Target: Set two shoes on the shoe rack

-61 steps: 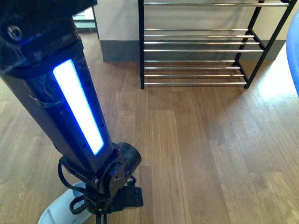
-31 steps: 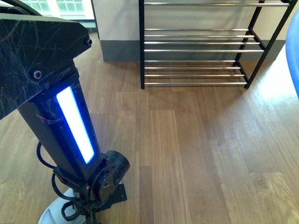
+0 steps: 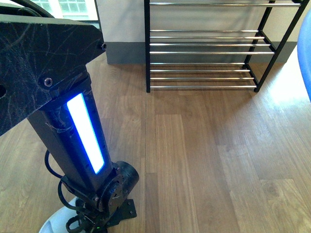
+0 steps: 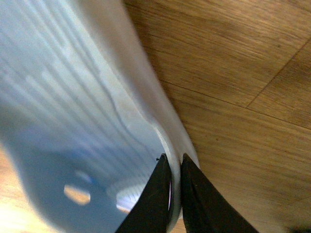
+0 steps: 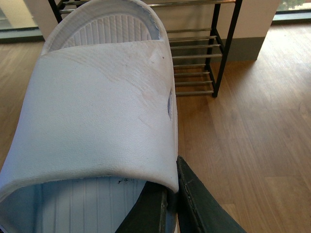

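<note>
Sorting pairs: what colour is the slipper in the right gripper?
Pale blue slipper; the right wrist view shows it best.

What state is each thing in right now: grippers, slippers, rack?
Left gripper: shut.
Pale blue rubber slipper in left gripper: pinched by its side wall.
Right gripper: shut.
Pale blue rubber slipper in right gripper: pinched at its strap edge, held off the floor.
Black-framed shoe rack with chrome rods: upright, no shoes on the shelves that show.

Pale blue slipper (image 5: 97, 111) and other slipper (image 4: 73, 97) are pinched edgewise, short of chrome-rod rack (image 3: 204, 44).
</note>
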